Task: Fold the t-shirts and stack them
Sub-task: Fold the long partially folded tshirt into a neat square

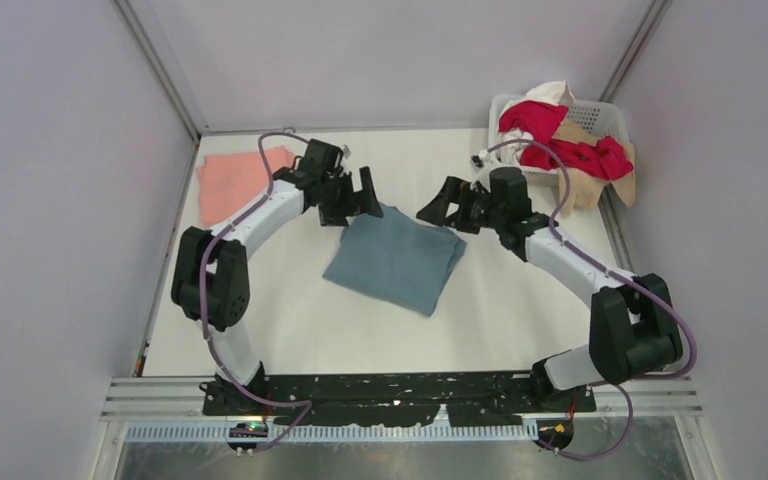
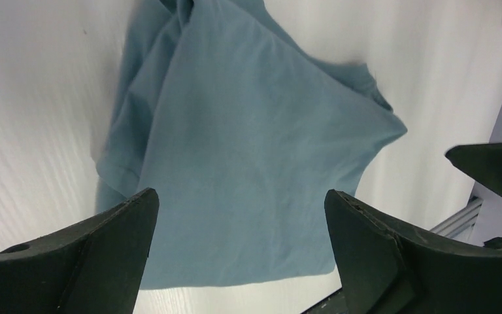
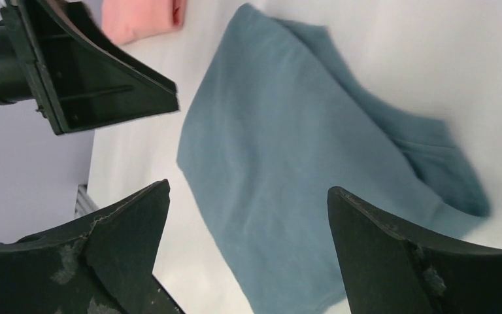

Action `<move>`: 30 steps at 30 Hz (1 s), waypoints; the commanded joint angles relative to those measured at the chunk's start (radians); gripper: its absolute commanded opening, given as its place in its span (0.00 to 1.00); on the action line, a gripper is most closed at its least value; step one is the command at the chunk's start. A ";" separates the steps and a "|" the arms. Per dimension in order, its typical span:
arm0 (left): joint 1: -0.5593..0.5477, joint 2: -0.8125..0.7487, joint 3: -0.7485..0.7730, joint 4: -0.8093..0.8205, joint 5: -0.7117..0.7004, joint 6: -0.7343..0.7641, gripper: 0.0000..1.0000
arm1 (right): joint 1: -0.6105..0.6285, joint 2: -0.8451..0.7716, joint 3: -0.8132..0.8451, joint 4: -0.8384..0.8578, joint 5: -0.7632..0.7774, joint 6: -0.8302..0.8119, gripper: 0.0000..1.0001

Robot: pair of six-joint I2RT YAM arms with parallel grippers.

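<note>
Hovering my left gripper [image 2: 242, 196] and right gripper [image 3: 248, 190], both spread wide and empty, over folded blue-grey t-shirt [image 1: 397, 260] on desk [image 1: 520, 310].

The left gripper [image 2: 240, 196] hangs, jaws spread wide, above the folded blue-grey t-shirt [image 2: 248, 144] on the table [image 2: 33, 98].

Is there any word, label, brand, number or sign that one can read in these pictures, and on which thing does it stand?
No text can be read.
The blue-grey t-shirt, salmon-pink t-shirt, red t-shirt and white lattice basket bear no print that shows.
Any marking on the left arm or right arm is too small to tell.
</note>
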State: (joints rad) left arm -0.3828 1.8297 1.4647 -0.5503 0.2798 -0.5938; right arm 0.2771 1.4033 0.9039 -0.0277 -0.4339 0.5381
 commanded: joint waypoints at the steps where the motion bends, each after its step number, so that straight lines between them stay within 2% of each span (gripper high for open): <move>1: -0.032 -0.052 -0.099 0.085 0.070 -0.010 1.00 | 0.052 0.099 -0.013 0.171 -0.068 0.105 0.95; 4: -0.035 -0.029 -0.133 0.115 0.065 -0.023 1.00 | 0.053 0.184 -0.009 0.216 -0.042 0.128 0.95; 10: -0.034 0.038 -0.160 0.084 0.014 -0.032 1.00 | 0.023 0.341 0.014 0.184 0.056 0.112 0.96; 14: -0.035 0.019 -0.270 0.133 0.006 -0.078 1.00 | 0.001 0.430 0.033 0.194 0.054 0.111 0.96; 19: -0.060 -0.068 -0.428 0.201 0.016 -0.149 1.00 | -0.005 0.504 0.144 0.109 0.067 0.052 0.96; 24: -0.103 -0.197 -0.513 0.227 -0.015 -0.190 1.00 | -0.005 0.493 0.235 0.012 0.083 -0.035 0.96; 30: -0.103 -0.290 -0.441 0.130 -0.201 -0.133 1.00 | -0.005 0.337 0.261 -0.069 0.147 -0.122 0.95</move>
State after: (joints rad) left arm -0.4938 1.6176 0.9672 -0.3504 0.2306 -0.7536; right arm 0.2813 1.8790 1.1404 -0.0147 -0.3809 0.5148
